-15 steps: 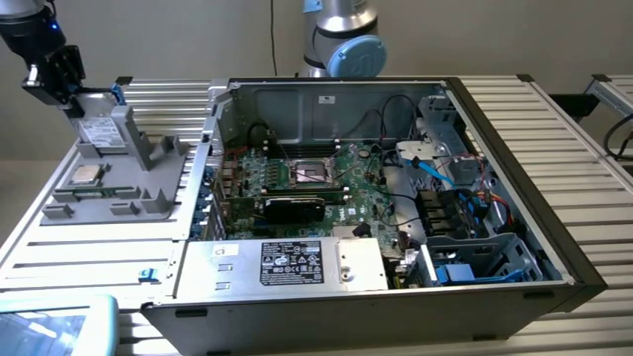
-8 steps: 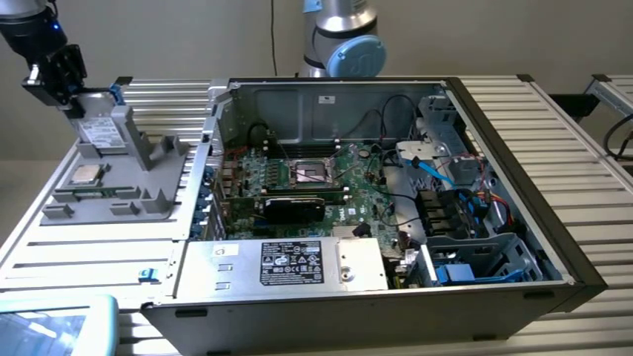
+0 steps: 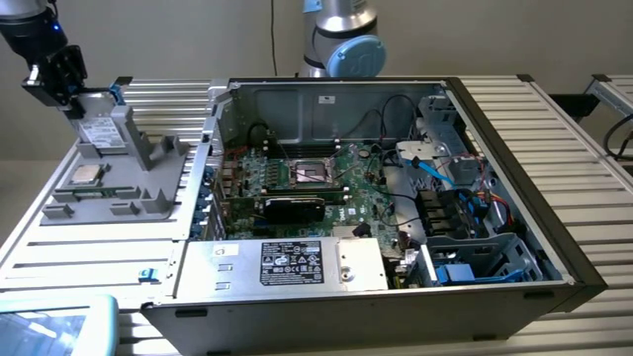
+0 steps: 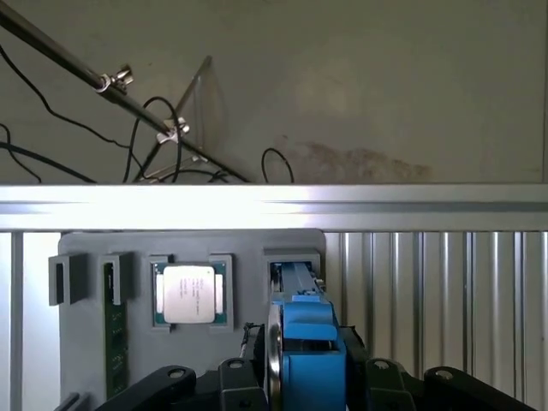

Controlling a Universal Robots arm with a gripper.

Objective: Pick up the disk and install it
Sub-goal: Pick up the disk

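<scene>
The disk (image 3: 99,131) stands on edge at the back of a grey fixture (image 3: 148,196) on the exterior view's left, its white label and a blue carrier tab showing. My gripper (image 3: 79,110) comes down from above and is part open around its upper end. In the wrist view the disk's blue carrier edge (image 4: 306,338) runs between my black fingers (image 4: 235,381), with its far end at the fixture's slot (image 4: 294,257). The gripper's fingers stand on both sides of it, not yet clamping.
A small square CPU chip (image 3: 85,175) (image 4: 189,294) and a green memory stick (image 4: 115,342) lie in the fixture. The open computer case (image 3: 554,222) holds a motherboard (image 3: 316,185), a power-supply box (image 3: 296,263), cables, and a drive cage (image 3: 475,259) with blue parts.
</scene>
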